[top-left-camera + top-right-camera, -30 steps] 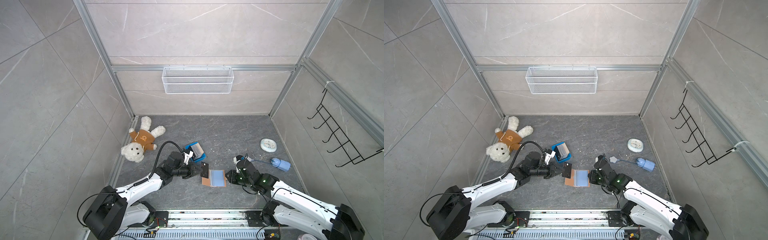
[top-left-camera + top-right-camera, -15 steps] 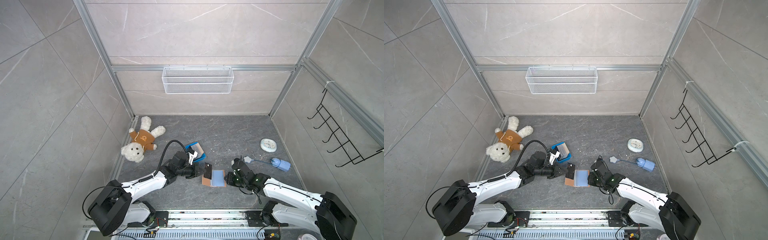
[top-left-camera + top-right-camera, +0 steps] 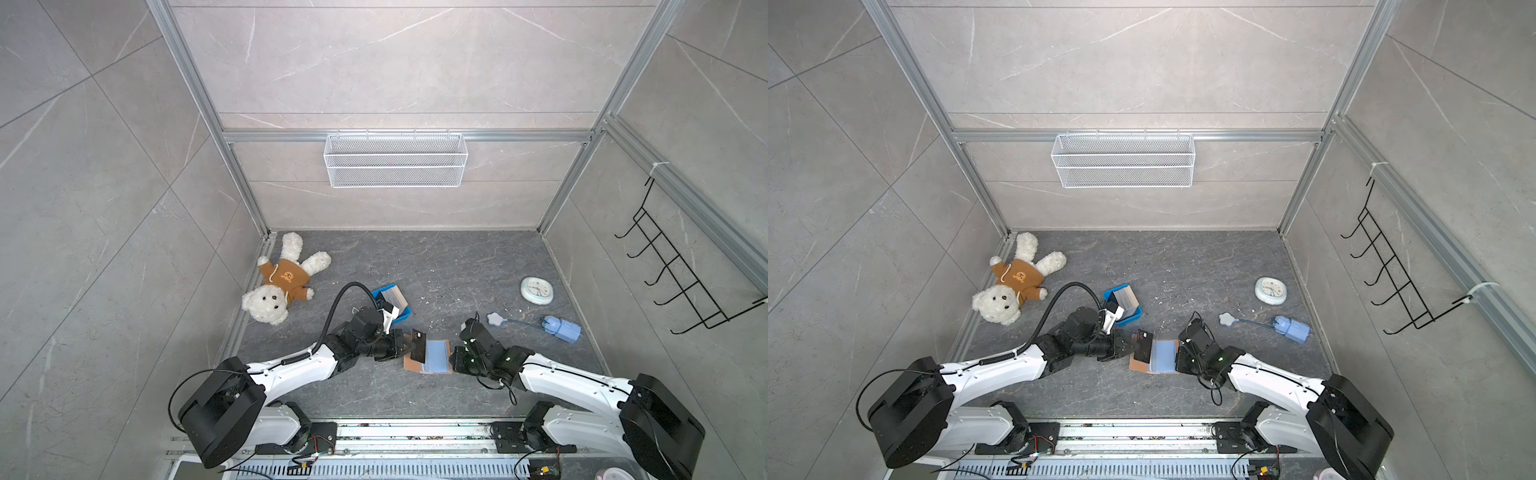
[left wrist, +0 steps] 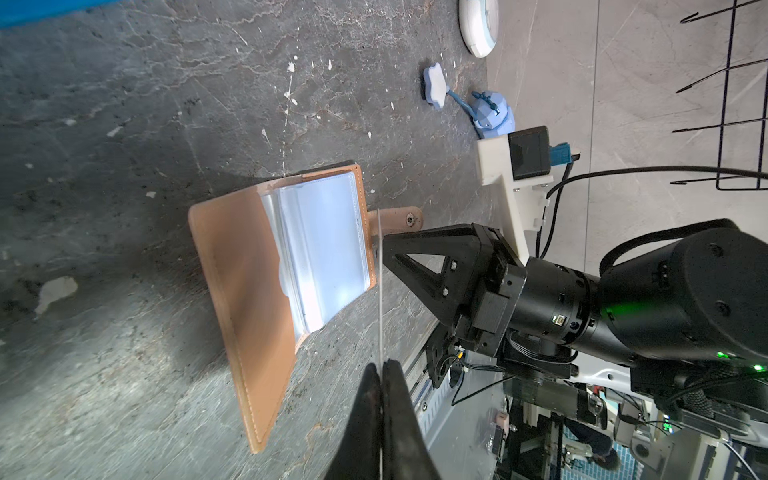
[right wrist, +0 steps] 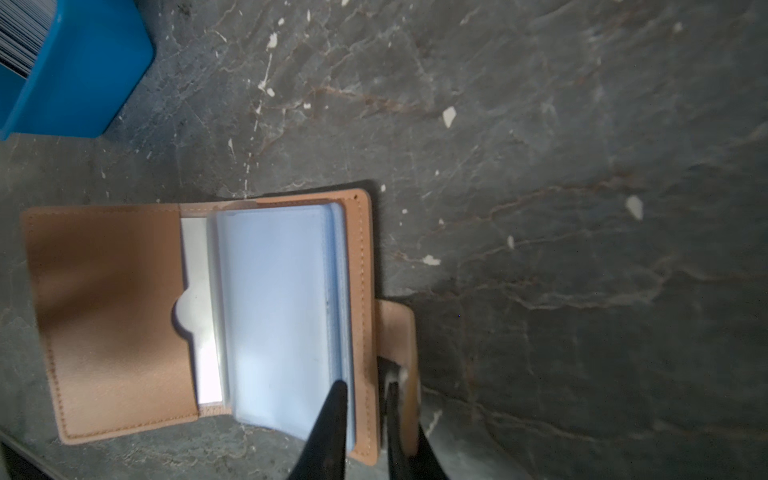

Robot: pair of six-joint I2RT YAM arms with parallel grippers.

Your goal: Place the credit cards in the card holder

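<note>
Card holder lies open on the grey table between both arms, bluish sleeves facing up. Left gripper is clamped tight on a black credit card, held on edge over the holder's tan flap. Right gripper has its fingers narrow, straddling the strap-side cover edge, can't tell if they actually pinch it. Remaining cards sit in the blue tray nearby.
</note>
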